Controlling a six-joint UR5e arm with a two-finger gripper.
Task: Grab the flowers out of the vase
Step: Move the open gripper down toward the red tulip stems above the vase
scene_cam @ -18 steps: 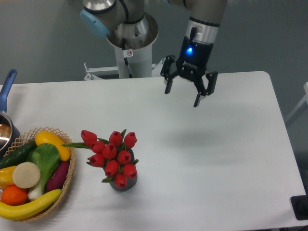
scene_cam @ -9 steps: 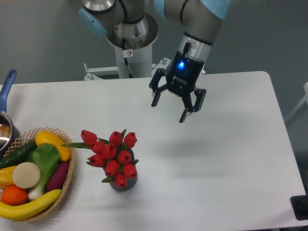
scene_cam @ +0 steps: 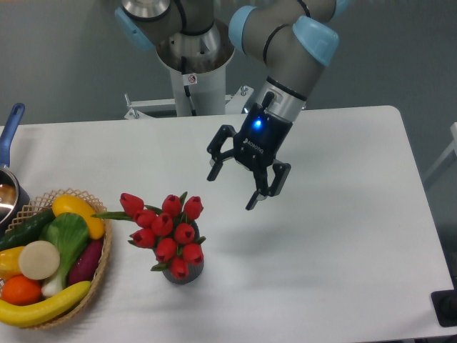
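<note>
The gripper [scene_cam: 233,189] has come down and leftward since the earlier frames — its fingers spread wide with nothing between them, hanging above the table [scene_cam: 343,236]. The flowers [scene_cam: 166,227] are below and to its left, near but apart from it, unmoved in the vase [scene_cam: 184,274]. Further left of the gripper, the wicker basket [scene_cam: 100,268] of toy produce lies as before.
</note>
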